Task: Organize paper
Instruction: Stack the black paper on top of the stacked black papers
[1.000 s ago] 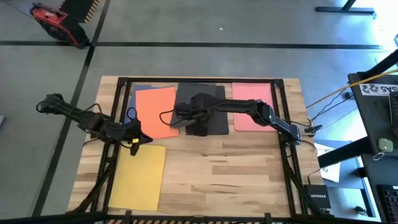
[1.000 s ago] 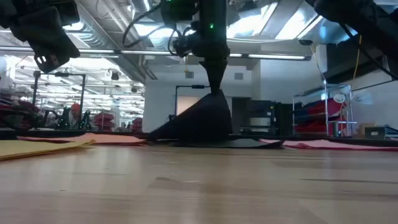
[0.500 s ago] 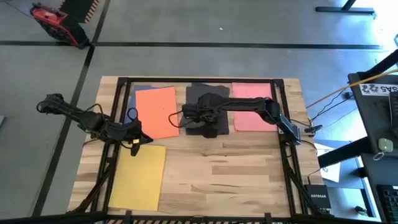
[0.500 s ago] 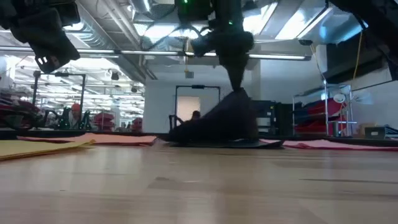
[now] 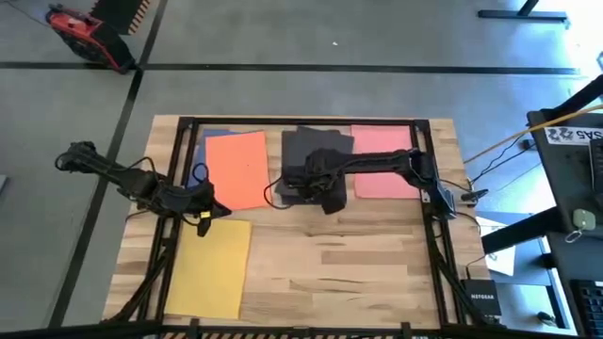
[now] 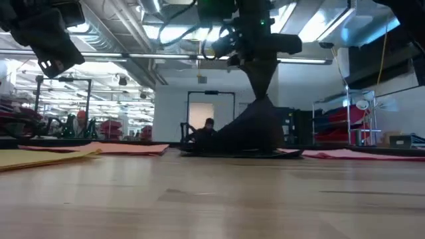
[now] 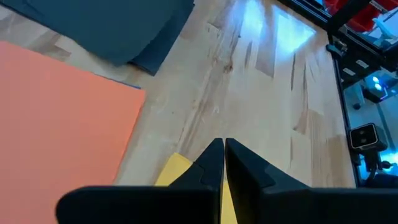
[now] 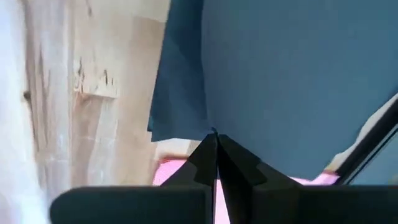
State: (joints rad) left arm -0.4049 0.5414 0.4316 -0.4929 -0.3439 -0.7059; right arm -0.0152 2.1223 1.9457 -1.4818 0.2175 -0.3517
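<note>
The right tool (image 5: 325,195) pinches the black paper (image 5: 316,155) at its near edge, far-centre on the counter (image 5: 358,264); thin and limp, it tents upward; the left tool (image 5: 205,211) hangs clenched, empty, above the yellow sheet (image 5: 209,268).

A pale wooden tabletop (image 5: 320,259) with a dark metal frame stands on a grey floor (image 5: 311,89) crossed by dark lines. Beyond the tabletop's far left corner lies a red device (image 5: 83,33). Seen level across the tabletop, a white wall with a doorway (image 6: 200,109) stands behind it, under bright ceiling lights (image 6: 312,26) and exposed ducts. Red shelving (image 6: 345,126) stands to the right of the doorway.
</note>
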